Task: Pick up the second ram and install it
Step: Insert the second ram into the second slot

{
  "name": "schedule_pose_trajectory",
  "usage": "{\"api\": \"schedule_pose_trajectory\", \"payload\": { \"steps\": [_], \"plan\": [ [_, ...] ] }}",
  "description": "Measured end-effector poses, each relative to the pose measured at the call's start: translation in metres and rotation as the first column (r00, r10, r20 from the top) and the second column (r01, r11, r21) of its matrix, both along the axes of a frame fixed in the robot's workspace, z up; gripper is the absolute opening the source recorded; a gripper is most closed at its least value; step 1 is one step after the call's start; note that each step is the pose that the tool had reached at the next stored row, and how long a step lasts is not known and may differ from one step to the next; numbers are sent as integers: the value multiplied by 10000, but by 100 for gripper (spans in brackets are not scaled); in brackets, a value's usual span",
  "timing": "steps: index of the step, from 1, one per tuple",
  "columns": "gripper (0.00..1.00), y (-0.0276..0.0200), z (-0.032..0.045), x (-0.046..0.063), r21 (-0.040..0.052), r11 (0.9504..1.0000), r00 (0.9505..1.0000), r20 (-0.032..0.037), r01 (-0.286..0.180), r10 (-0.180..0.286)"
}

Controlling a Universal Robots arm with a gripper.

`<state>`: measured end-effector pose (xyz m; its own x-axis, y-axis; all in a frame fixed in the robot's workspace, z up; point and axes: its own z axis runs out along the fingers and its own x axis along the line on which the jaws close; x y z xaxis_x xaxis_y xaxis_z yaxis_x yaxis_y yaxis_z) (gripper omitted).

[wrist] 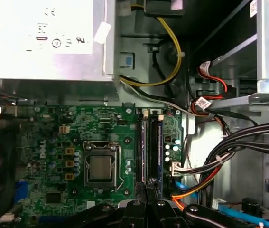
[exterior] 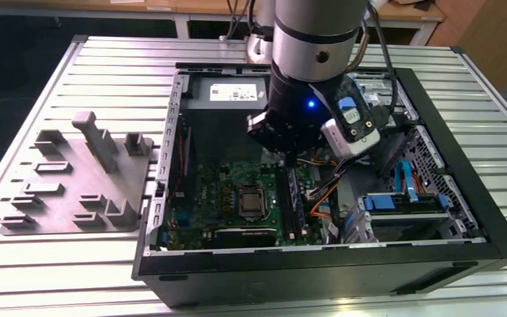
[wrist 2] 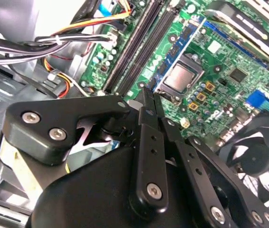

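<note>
Second ram (wrist 2: 145,95), perhaps, one end behind gripper (wrist 2: 149,109)

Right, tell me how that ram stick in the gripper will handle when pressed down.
The second ram looks thin and flat, so probably stiff along its length but easily cracked if twisted. Held edge-on by the gripper, it likely weighs little; its narrow edge may slip sideways off the memory slot.

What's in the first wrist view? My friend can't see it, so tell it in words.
A green motherboard lies inside an open computer, with a square silver processor in its middle and two long black memory slots beside it. The black gripper hangs over one end of the slots. A silver box and bundles of cables border the board.
</note>
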<state>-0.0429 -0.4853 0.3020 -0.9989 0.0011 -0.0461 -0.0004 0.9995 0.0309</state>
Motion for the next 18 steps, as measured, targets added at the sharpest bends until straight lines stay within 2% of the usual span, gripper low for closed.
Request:
{"api": "schedule_pose_trajectory", "payload": {
  "steps": [1, 2, 18],
  "plan": [
    [12, 0, -12, 8, 0, 10000, 10000, 0, 5, -5],
    [12, 0, -107, 24, 1, 10000, 10000, 0, 26, -26],
    [12, 0, -385, 24, -1, 10000, 10000, 0, 46, -46]
  ]
}}
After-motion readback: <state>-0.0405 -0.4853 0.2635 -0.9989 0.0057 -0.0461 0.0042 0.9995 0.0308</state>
